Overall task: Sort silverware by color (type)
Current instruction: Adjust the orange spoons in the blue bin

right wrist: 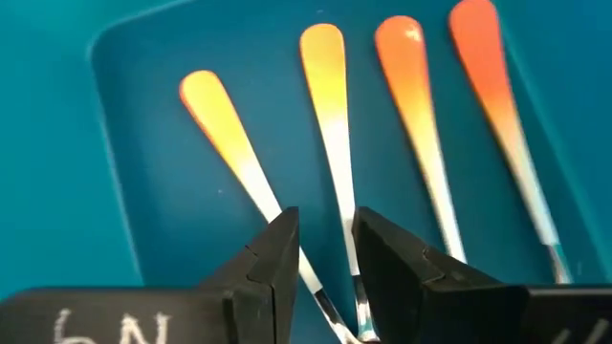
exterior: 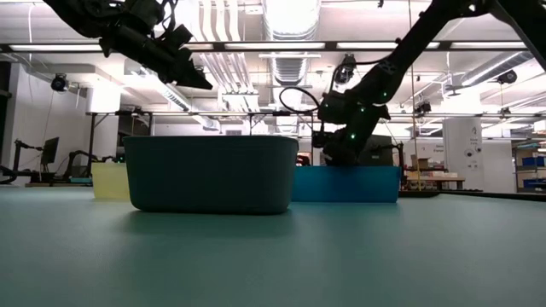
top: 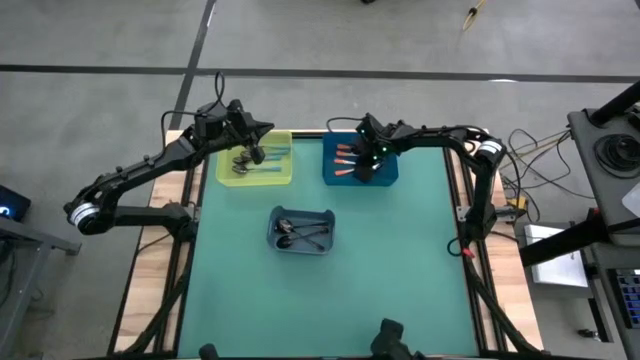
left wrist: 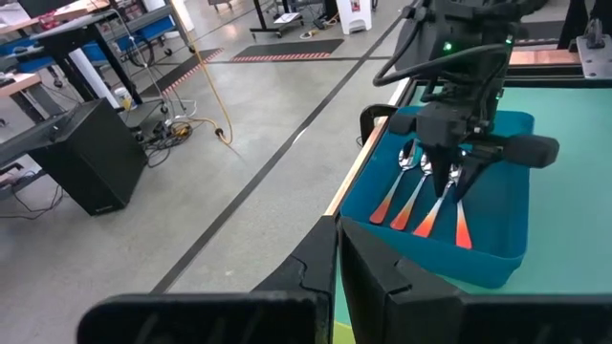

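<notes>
Silverware all sits in bins. High view: orange spoons (top: pixel 347 157) in blue bin (top: pixel 330 176), right pincer (top: pixel 372 160) low over them; grey bin (top: pixel 302 245) nearer than the blue bin, yellow bin (top: pixel 226 178) to its left under left pincer (top: pixel 247 152), closed, empty. Low view: right pincer dips inside blue bin. Left wrist view: same. Right wrist view: jaws slightly apart, one handle between them, grip uncertain; lifting could drag out a sorted spoon.

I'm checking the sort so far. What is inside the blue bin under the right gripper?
Four orange-handled spoons lie side by side in the blue bin. The right gripper hovers low over them, jaws open, holding nothing. It hides part of their bowls, so anything beneath it is unseen.
</notes>
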`<act>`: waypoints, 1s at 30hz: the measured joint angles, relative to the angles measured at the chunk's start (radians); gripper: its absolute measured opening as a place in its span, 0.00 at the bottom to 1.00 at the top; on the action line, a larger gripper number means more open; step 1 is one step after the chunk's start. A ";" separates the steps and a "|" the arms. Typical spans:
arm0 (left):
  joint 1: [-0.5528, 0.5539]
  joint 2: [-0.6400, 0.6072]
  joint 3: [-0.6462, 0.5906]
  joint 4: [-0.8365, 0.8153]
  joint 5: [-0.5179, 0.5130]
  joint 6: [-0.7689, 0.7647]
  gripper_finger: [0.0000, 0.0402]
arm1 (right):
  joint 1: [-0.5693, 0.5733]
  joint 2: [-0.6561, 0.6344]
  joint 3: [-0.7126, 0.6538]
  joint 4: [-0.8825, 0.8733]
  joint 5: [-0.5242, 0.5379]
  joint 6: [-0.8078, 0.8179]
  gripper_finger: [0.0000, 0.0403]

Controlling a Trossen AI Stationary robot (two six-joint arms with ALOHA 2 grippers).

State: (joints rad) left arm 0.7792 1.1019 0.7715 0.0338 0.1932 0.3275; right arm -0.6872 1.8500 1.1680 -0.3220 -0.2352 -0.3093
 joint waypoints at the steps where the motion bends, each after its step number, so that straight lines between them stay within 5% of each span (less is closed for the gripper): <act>1: 0.000 0.000 0.000 0.000 0.000 0.000 0.00 | 0.000 0.000 0.001 0.000 0.019 0.002 0.24; 30: 0.000 0.000 0.000 -0.001 0.000 0.000 0.00 | -0.002 -0.070 0.022 -0.017 0.100 -0.016 0.24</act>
State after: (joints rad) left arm 0.7792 1.1019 0.7719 0.0330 0.1932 0.3275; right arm -0.6891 1.7797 1.1900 -0.3395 -0.1355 -0.3258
